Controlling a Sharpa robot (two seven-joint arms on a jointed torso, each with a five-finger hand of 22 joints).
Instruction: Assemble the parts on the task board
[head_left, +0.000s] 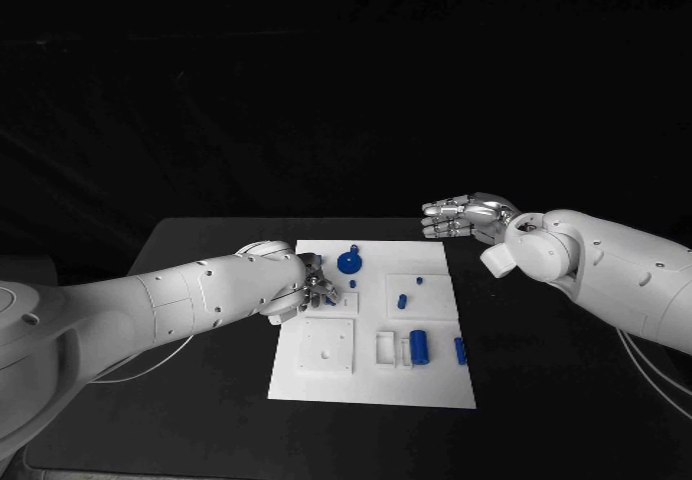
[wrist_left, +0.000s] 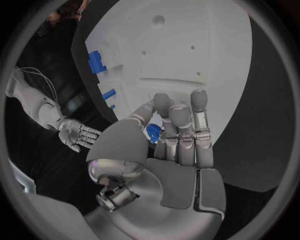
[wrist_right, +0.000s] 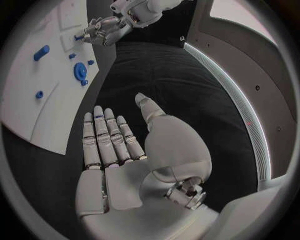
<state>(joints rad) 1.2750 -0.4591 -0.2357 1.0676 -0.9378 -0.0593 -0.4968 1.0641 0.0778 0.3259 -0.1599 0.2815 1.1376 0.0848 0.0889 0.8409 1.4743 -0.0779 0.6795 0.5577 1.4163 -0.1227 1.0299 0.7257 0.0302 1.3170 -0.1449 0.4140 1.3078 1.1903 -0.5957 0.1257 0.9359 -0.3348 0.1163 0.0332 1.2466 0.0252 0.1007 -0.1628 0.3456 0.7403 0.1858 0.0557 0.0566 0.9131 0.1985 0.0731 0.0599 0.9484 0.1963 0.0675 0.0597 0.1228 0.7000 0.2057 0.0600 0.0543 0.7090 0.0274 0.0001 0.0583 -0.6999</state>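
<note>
The white task board (head_left: 433, 385) lies in the middle of the black table. My left hand (head_left: 315, 290) hovers over the board's left edge, and its thumb and fingers pinch a small blue part (wrist_left: 152, 133). The right wrist view shows that left hand (wrist_right: 103, 30) too. My right hand (head_left: 469, 217) floats beyond the board's far right corner, palm flat, fingers straight, holding nothing. On the board lie a round blue disc (head_left: 351, 262), a blue cylinder (head_left: 418, 346) beside two white frames, a short blue bar (head_left: 460, 350) and some small blue pegs (head_left: 402, 298).
A raised white square block (head_left: 326, 348) sits on the board's near left. Bare black table (head_left: 548, 400) flanks the board on both sides. In the left wrist view, my right hand (wrist_left: 78, 134) hangs off to the board's side.
</note>
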